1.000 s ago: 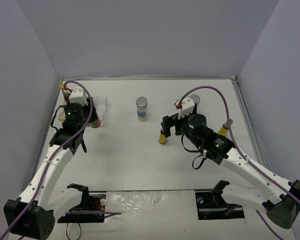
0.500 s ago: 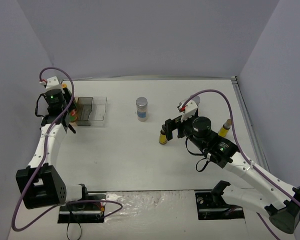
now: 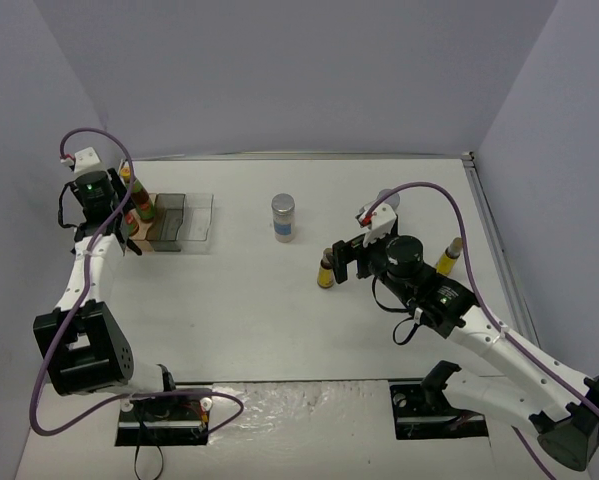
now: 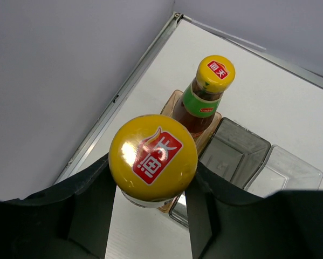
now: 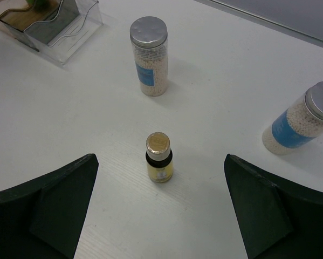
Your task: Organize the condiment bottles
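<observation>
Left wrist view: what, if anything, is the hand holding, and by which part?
The left hand holds a yellow-capped bottle, gripped just below its cap.

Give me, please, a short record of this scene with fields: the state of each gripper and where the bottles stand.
left gripper: shut on a yellow-capped bottle, next to the green-label bottle
right gripper: open, tiny yellow bottle in front, untouched
rack: green-label bottle upright in its end compartment
silver-lidded jars: two, upright, apart, outside the rack
</observation>
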### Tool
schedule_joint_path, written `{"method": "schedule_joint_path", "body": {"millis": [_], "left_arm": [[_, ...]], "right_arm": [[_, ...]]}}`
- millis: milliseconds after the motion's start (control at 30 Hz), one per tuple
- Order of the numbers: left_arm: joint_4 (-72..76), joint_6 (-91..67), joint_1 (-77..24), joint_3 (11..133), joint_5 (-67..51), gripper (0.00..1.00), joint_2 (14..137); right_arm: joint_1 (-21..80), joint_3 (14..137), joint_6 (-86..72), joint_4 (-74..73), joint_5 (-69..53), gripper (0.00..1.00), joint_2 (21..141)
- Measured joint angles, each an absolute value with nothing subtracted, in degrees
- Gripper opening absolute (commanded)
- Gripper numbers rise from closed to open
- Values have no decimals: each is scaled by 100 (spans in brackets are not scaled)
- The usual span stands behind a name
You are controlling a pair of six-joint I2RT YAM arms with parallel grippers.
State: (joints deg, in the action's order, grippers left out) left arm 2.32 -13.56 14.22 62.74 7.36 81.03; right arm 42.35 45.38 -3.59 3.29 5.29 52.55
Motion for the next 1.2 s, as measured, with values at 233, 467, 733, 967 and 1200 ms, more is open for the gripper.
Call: {"method": "schedule_joint_path", "body": {"millis": [233,467,733,967,1200], "left_arm": [[554,-1356,1426,6322,711,0,8521],[710,-1356,1433,6302,711,0,8935],[1199,-1371,1437,6054,672,6,9076],[1309,-1367,1437,5721,700,17,9089],[1318,-1302,1437,5676,767,77,9060]], "right_arm": [[4204,4497,-360,320,499,100,5333],[4195,4485,-366,331,484,100,5341],[4191,4319,-440,318,484,100,5285],[4191,4233,-476,320,483,100,5160],[4167,4177,-512,318,443,100,5081]]}}
